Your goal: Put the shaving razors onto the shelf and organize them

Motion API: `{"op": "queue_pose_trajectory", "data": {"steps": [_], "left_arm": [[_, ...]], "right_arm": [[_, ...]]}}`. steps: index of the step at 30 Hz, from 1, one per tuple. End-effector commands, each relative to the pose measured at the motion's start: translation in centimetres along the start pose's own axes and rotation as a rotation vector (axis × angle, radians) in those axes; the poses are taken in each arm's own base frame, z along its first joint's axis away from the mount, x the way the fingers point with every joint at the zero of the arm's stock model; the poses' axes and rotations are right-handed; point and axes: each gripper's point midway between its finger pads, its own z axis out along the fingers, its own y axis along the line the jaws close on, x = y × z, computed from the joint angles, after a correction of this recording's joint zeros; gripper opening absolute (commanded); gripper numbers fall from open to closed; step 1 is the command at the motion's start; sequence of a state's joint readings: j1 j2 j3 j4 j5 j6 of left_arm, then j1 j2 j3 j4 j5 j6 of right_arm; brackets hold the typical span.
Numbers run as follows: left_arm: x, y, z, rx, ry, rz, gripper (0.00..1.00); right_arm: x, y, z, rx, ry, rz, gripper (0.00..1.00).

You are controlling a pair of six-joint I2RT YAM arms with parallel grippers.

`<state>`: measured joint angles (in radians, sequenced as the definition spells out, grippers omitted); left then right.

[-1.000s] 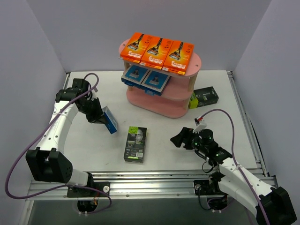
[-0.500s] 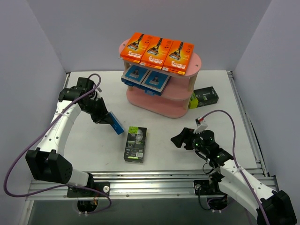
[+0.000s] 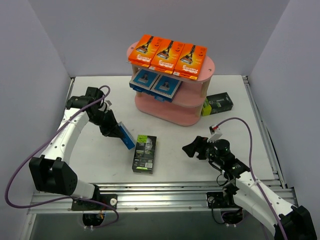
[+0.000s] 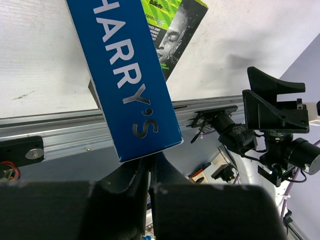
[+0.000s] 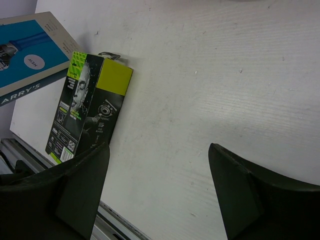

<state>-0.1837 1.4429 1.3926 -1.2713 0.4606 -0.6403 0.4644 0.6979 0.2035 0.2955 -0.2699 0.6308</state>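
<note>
While the left gripper (image 3: 114,129) is clamped on the short end of a blue pack (image 3: 126,136), that pack hangs tilted above the table (image 3: 100,160), just left of a black-and-lime pack (image 3: 144,153) lying flat. The blue pack is a flat box. Its deep blue side with silver "HARRY'S" lettering reads most clearly in the left wrist view, and its lighter blue face with a pale border shows only in the right wrist view. The left wrist view also shows the frame rail (image 4: 60,135) below the pack. The right gripper (image 5: 157,165) is spread wide with nothing in it, bare table between its fingers, and the flat black-and-lime pack off to its left. The top view alone gives the shelf (image 3: 170,116): pink oval boards on pale posts, three orange packs (image 3: 167,55) in a row on the top tier, two blue-and-white packs (image 3: 156,84) side by side on the middle tier. A second black-and-lime pack (image 3: 217,104) sits at the shelf's right end. It looks to be on the table against the bottom board, but contact is hard to tell.
</note>
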Motion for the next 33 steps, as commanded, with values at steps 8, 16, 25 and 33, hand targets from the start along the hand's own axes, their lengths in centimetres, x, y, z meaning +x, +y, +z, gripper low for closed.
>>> {"op": "queue_pose_trajectory", "data": {"steps": [8, 16, 25, 33], "left_arm": [[-1.9, -1.0, 0.0, -0.029, -0.007, -0.003, 0.25], [-3.5, -1.0, -1.3, -0.077, -0.074, 0.013, 0.29], [-4.0, 1.8, -1.6, -0.202, -0.125, 0.04, 0.02], [-4.5, 3.9, -2.9, -0.333, -0.187, 0.142, 0.02]], "right_arm": [[-0.6, 0.1, 0.0, -0.007, -0.033, -0.009, 0.76], [-0.6, 0.1, 0.0, -0.005, -0.036, -0.008, 0.76], [-0.6, 0.1, 0.0, -0.009, -0.035, -0.009, 0.76], [-0.5, 0.1, 0.0, -0.008, -0.028, -0.01, 0.76]]}}
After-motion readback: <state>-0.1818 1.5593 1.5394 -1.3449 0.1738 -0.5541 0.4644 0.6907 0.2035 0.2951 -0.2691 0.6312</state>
